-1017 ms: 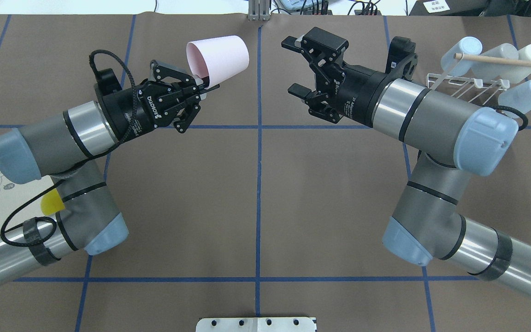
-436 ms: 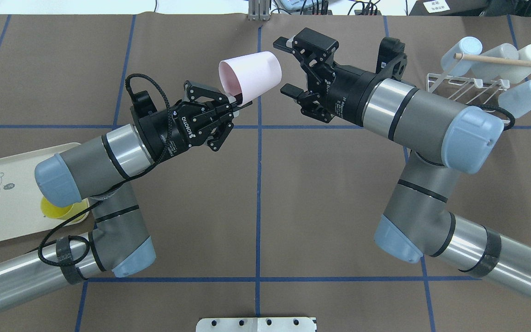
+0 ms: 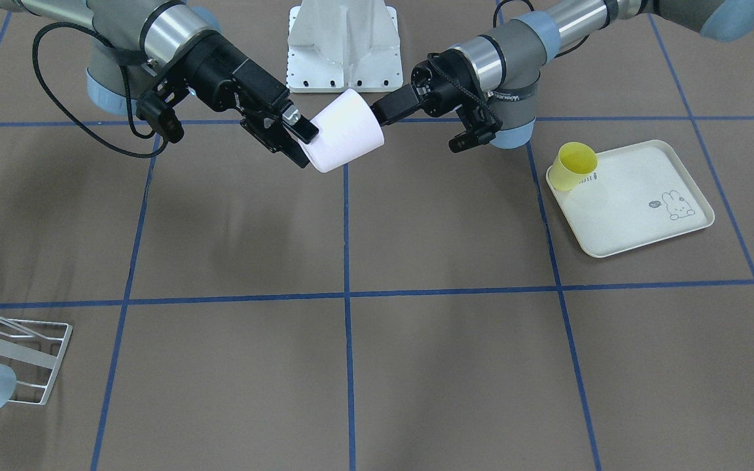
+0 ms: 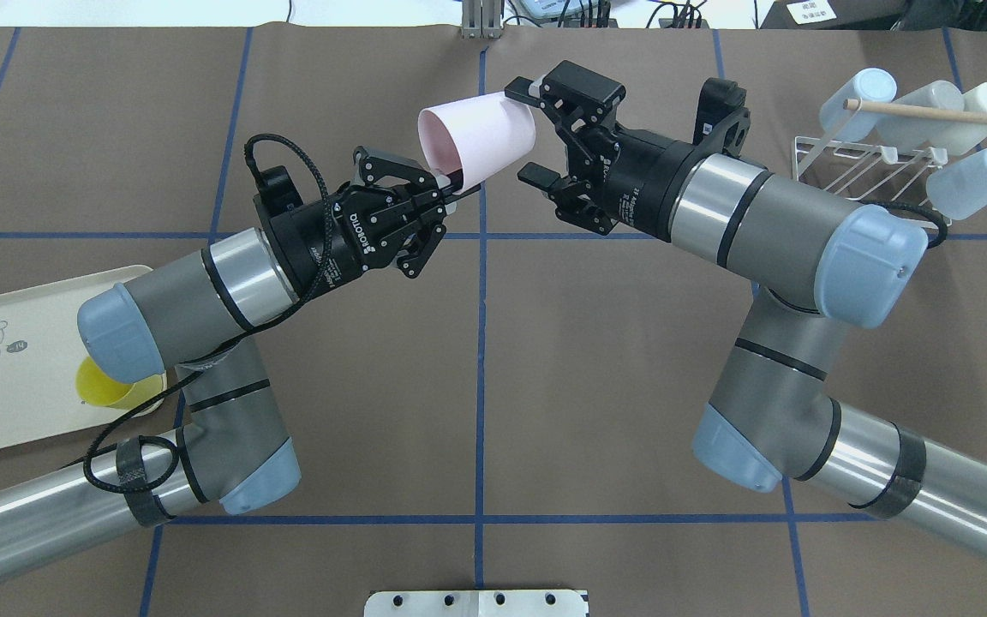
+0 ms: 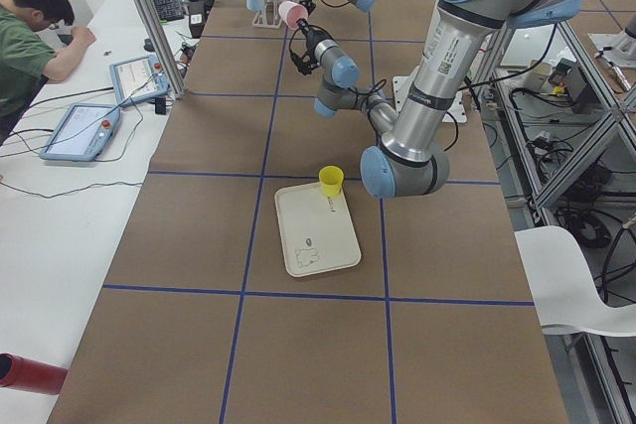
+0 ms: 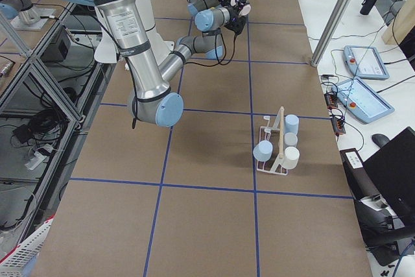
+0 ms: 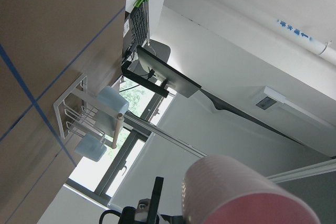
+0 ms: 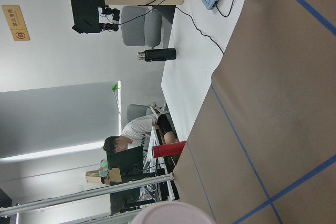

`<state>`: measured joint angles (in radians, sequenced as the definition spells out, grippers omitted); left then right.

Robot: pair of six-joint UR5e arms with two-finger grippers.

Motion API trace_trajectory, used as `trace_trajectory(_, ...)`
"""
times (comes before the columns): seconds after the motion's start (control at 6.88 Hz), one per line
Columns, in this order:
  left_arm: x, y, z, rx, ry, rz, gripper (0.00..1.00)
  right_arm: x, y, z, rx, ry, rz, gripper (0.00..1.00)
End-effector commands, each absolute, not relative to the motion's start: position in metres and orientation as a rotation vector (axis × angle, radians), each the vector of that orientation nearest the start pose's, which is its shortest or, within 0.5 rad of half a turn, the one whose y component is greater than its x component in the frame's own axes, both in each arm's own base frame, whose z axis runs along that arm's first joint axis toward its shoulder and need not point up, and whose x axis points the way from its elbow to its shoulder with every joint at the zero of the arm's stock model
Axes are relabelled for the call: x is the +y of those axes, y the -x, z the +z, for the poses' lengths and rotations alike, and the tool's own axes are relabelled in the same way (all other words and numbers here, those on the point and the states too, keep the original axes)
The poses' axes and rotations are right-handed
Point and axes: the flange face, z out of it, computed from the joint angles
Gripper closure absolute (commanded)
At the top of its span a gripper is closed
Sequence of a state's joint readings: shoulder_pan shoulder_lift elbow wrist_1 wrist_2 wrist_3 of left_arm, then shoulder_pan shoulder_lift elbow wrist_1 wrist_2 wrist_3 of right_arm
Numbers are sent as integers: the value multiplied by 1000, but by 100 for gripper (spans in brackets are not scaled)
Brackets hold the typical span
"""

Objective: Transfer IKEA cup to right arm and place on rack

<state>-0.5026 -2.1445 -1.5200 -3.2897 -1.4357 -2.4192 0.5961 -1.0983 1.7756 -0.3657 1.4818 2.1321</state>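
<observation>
While the pink cup (image 4: 478, 135) is held above the counter (image 4: 476, 360) at mid-table, its base is offered to the right arm.
The rim is clamped by the left fingers (image 4: 440, 184). The long axis is laid roughly level, mouth toward the left arm, base between the right fingers (image 4: 536, 176), which are spread apart. That spread is shown overhead. From the front, one right finger is seen against the cup wall, contact unclear. The rack (image 4: 866, 158) is well behind the right arm.

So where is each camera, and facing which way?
Front-facing: across the table, facing the robot; both arms, pink cup.
Overhead: behind the robot, looking down; both arms.
Left side: table's end; left arm nearest.
Right side: opposite end; right arm nearest, rack.
Left wrist: sees cup, rack.
Right wrist: cup's edge, table.
All share the cup.
</observation>
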Motion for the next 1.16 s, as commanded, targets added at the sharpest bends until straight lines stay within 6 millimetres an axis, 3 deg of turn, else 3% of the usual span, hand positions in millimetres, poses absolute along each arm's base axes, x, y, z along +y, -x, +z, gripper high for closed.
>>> trace_trajectory(0.0, -403, -457, 174, 2382, 335, -889, 100, -434, 387, 170, -1975, -97, 861, 0)
trace_trajectory(0.15, -406, -467, 173, 2376, 326, -904, 100, -434, 387, 170, -1975, -97, 861, 0)
trace_trajectory(1.02, -399, -476, 176, 2362, 341, -899, 100, -434, 388, 171, -1974, -100, 868, 1)
